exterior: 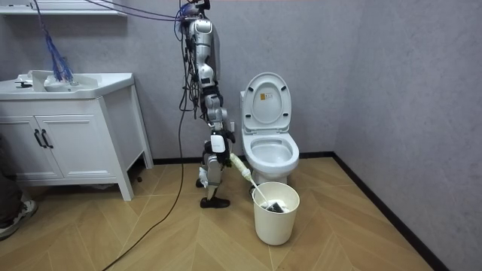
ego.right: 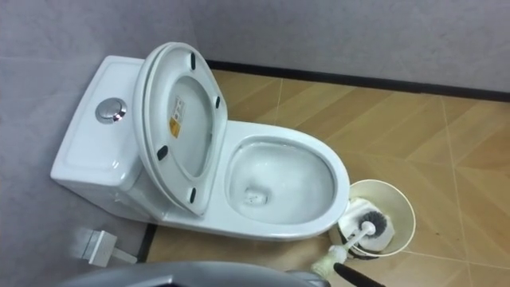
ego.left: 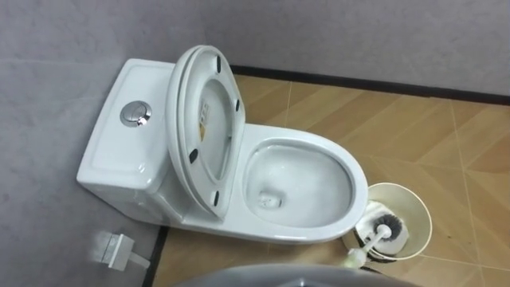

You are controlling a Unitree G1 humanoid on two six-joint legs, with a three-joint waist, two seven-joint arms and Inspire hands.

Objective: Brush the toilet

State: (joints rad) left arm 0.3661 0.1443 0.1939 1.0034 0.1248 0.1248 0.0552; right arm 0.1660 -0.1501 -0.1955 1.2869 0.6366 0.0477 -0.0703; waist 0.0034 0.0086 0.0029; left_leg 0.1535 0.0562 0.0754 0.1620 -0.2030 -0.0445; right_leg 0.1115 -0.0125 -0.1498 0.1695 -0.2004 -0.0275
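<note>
The brush (ego.left: 382, 231) stands head-down in the bucket (ego.left: 426, 211) beside the toilet (ego.left: 311, 233). The right robot hand (exterior: 221, 147) meets the handle's top end; its grip cannot be told. The brush is probably light and stiff: hold the handle high.

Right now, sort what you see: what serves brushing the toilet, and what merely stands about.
For the job: toilet, lid up; toilet brush, head down in the bucket; right hand at the brush's handle.

Standing about: vanity cabinet; small white fitting low beside the tank; a person's foot at the room view's left edge.
</note>
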